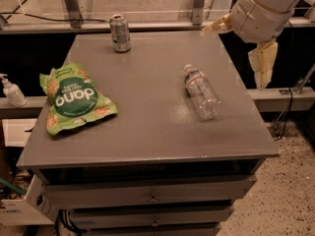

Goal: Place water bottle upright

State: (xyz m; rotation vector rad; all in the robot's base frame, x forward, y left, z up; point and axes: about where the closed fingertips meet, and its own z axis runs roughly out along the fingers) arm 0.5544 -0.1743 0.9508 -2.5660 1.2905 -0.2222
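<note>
Dim, warm overhead light; soft sheen on the grey tabletop (147,82); pale gripper (234,55) at upper right catches most.

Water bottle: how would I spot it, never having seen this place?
On the grey cabinet top, right of its middle, near the open gripper that hangs past the right rear corner, lies the water bottle. It is clear ribbed plastic on its side, white cap toward the back, unlike the upright soda can and the green snack bag.
</note>
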